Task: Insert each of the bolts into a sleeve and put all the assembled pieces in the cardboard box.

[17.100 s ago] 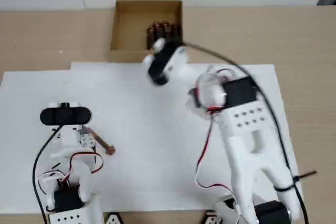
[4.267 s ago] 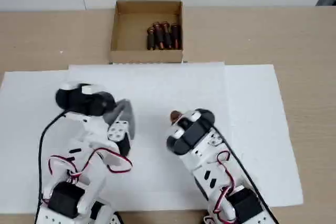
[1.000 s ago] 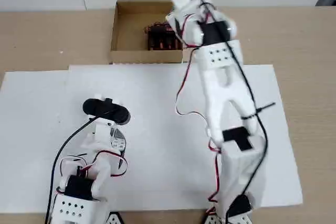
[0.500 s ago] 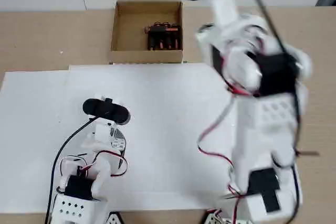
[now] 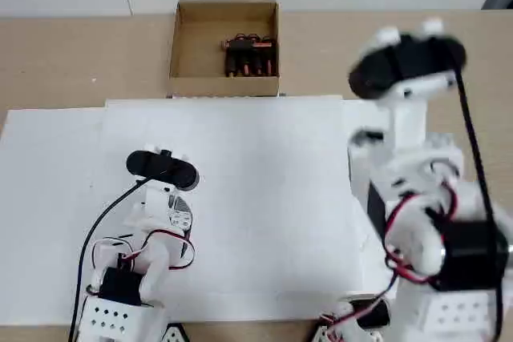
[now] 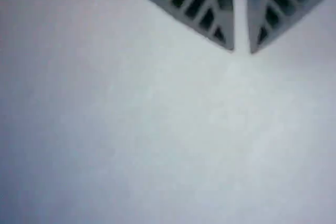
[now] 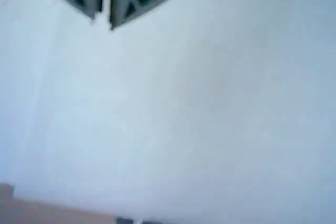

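Pincers (image 6: 240, 50) (image 7: 104, 22) both closed, empty.

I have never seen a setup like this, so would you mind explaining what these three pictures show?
These are two small robot arms at a wooden table: one arm and a second arm, side by side. The high view comes from a fixed camera looking down on them. The other two pictures come from cameras on the arms' wrists, each looking past its own gripper at the white paper sheet laid over the table. The left gripper and the right gripper are both shut and hold nothing. Beyond the paper sits a cardboard box with several dark assembled pieces lying side by side inside it.
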You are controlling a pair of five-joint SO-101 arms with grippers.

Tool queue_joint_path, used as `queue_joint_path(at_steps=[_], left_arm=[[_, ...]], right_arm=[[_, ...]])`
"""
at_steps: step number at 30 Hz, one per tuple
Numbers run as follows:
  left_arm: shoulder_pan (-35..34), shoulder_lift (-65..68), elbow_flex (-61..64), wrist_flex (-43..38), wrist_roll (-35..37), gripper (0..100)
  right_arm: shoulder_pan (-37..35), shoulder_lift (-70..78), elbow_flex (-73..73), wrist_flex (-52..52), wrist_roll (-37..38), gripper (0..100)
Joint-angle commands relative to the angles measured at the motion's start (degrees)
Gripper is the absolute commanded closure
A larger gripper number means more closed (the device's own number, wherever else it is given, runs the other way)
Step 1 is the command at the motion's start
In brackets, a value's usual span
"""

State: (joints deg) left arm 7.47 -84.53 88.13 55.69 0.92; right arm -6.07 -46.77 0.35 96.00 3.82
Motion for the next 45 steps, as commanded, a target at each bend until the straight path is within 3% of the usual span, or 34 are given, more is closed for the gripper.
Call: queue_joint_path(at_steps=[1, 10, 17, 29, 45], left_arm=[[-0.4, -0.5, -0.2, 0.1, -0.2, 99], [-0.4, -0.5, -0.2, 0.1, -0.2, 99], [-0.4, -0.5, -0.1, 0.1, -0.2, 99], [-0.4, -0.5, -0.1, 0.1, -0.2, 99], [-0.4, -0.5, -0.1, 0.1, -0.2, 99]], right_arm=[[2.6, -9.0, 14.8, -4.4, -2.0, 99.6], [4.6, -38.0, 57.2, -22.7, -2.6, 99.6], [4.6, -57.4, 77.4, -27.3, -2.5, 99.6], [6.5, -57.2, 93.4, -34.9, -4.8, 99.6], [6.5, -57.2, 94.7, -39.1, -4.7, 99.5]])
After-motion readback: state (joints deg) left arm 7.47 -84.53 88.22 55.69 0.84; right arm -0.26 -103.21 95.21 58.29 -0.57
